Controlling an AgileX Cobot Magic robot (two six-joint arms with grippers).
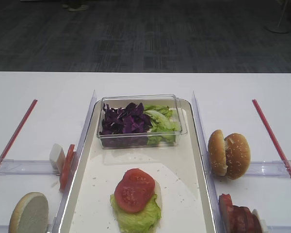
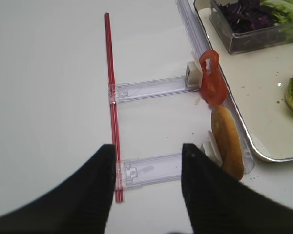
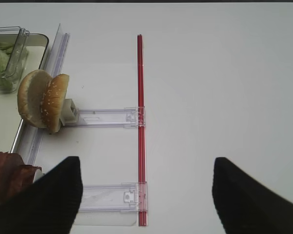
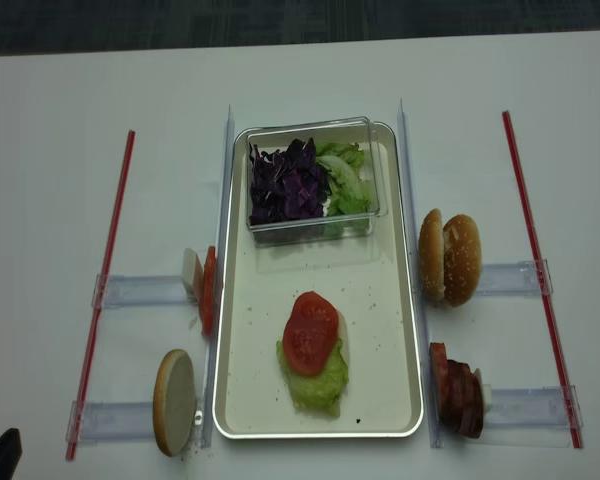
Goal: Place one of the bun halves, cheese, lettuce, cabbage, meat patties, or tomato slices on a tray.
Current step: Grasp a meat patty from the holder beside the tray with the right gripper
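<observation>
The cream tray (image 1: 194,160) holds a lettuce leaf (image 1: 136,216) with two tomato slices (image 1: 134,189) on top. At its far end a clear box holds purple cabbage (image 1: 123,121) and more lettuce (image 1: 162,121). Left of the tray stand a white block (image 1: 56,157), a tomato slice (image 2: 211,83) and a bun half (image 2: 228,144). To the right stand two bun halves (image 3: 41,102) and meat patties (image 4: 458,392). My right gripper (image 3: 146,163) is open over bare table beside them. My left gripper (image 2: 147,156) is open over a clear rail, holding nothing.
Red strips (image 4: 105,290) (image 4: 540,270) run down both sides of the table, joined to clear plastic rails (image 3: 107,117) that carry the ingredients. Clear upright dividers (image 1: 199,121) flank the tray. The table's far edge meets dark floor.
</observation>
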